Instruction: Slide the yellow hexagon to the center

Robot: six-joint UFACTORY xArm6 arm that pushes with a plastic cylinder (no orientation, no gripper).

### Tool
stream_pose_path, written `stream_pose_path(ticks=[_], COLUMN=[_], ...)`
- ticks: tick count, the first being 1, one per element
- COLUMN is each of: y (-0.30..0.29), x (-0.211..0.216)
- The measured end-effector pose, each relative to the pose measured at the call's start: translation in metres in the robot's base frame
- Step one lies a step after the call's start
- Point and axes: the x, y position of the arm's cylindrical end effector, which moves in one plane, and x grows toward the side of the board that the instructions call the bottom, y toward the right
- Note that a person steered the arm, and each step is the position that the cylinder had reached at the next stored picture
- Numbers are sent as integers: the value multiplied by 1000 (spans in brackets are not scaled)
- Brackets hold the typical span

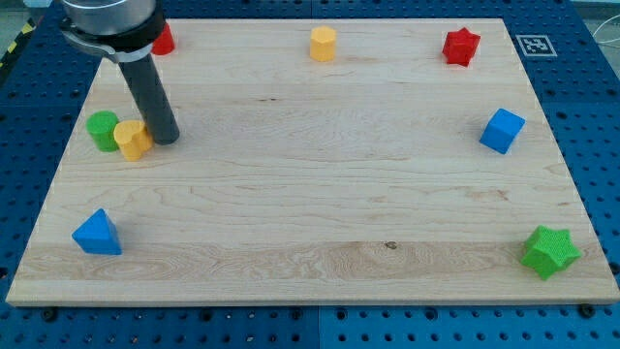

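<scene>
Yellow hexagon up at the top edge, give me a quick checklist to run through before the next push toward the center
1. Yellow hexagon in view, near the view's top edge: ok.
2. My tip behind the hexagon for a push to the center: not ok; it sits far to the view's left.
3. Tip clear of other blocks: not ok; it is right beside a second yellow block, which sits next to the green block.
4. Path from hexagon to the board center free of blocks: ok.
5. Which yellow block is the true hexagon: the one near the view's top edge.
</scene>
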Motion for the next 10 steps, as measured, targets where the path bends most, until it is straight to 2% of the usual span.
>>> stream_pose_path(ticks=[2, 3, 5, 7, 8, 10], y=[74, 116, 194, 246, 256, 227], x=[-4, -22, -79, -159, -191, -209])
